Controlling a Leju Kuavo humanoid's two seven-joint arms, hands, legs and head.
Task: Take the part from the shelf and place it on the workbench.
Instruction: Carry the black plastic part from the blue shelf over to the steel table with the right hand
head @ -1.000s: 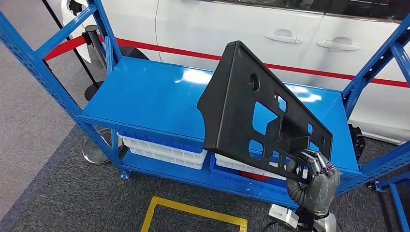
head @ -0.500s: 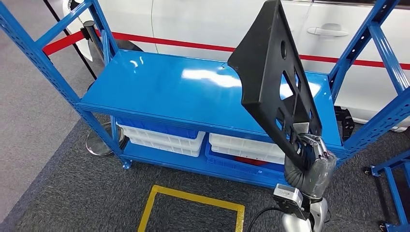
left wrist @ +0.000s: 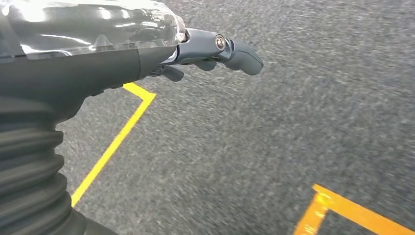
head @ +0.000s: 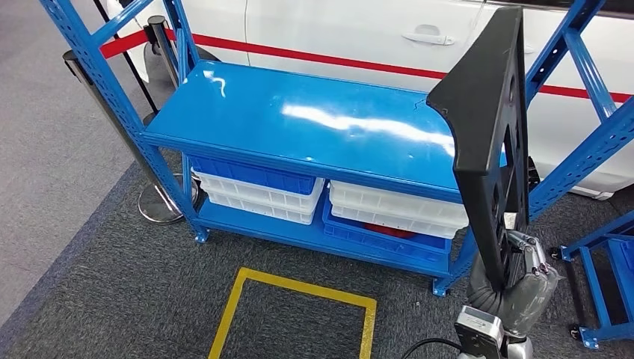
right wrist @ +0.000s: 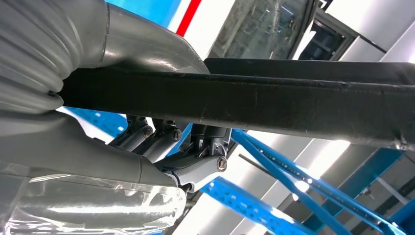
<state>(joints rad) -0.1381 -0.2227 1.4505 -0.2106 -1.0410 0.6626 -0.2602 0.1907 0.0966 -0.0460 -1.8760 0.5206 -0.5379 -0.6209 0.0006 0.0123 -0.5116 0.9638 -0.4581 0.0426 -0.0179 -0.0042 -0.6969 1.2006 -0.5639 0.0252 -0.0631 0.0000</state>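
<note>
Black plastic part (head: 486,134) — gripped at its lower edge by my right hand (head: 527,280), now edge-on and clear of the blue shelf (head: 299,127) as my view swings left — extraction done, workbench pending; left hand (left wrist: 215,51) hangs loosely curled, empty.

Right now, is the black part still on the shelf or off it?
Off it: the right hand holds the black part upright by its lower edge, clear of the blue shelf.

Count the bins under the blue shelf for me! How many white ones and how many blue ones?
White bins: 4, two stacked on the left and two on the right.
Blue bins: 2, one on the left, one on the right.
Total: 6
</note>
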